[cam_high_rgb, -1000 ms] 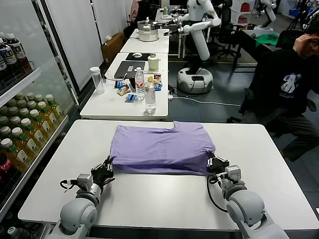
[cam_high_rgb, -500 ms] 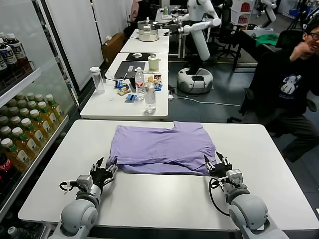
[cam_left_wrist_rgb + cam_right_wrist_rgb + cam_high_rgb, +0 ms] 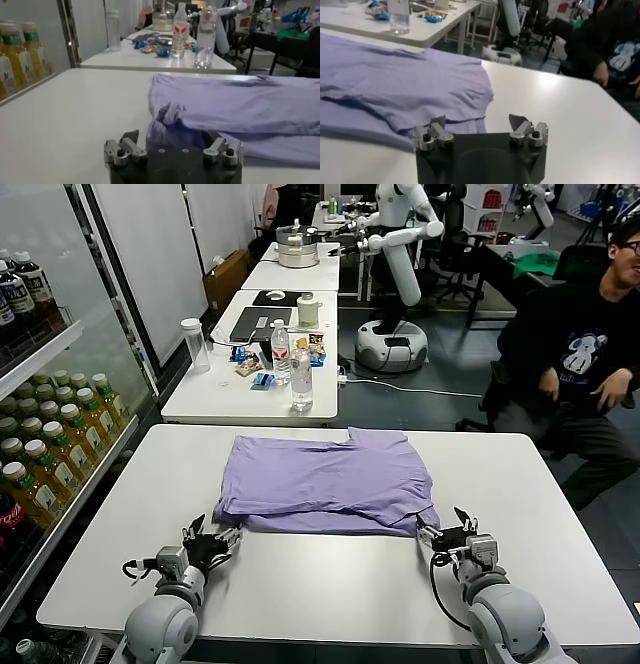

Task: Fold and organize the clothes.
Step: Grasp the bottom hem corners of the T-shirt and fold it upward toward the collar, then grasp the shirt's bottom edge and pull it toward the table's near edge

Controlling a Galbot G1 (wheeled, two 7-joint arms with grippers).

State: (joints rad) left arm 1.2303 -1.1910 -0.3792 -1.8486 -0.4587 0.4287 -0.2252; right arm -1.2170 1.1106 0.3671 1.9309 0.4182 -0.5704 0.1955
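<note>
The clothes, one lavender T-shirt point(image 3: 325, 484), lie folded across the far half of the white table point(image 3: 330, 584). In the head view my left gripper point(image 3: 215, 542) rests low on the table just off the shirt's near left corner, open and empty. My right gripper point(image 3: 447, 529) sits just off the near right corner, also open and empty. The left wrist view shows its gripper point(image 3: 170, 137) spread wide, the shirt point(image 3: 240, 107) bunched right ahead. In the right wrist view its gripper point(image 3: 478, 121) is spread wide, with the shirt's point(image 3: 405, 80) edge just beyond the fingertips.
Behind stands a second table point(image 3: 215, 399) with water bottles point(image 3: 300, 379), a tumbler and snacks. A drinks cooler point(image 3: 40, 444) lines the left side. A seated person point(image 3: 575, 354) is at the far right, and a white robot point(image 3: 395, 274) stands behind.
Both grippers opened, let go of the shirt's near edge and drew back toward the front of the table. The shirt's edge stayed rumpled.
</note>
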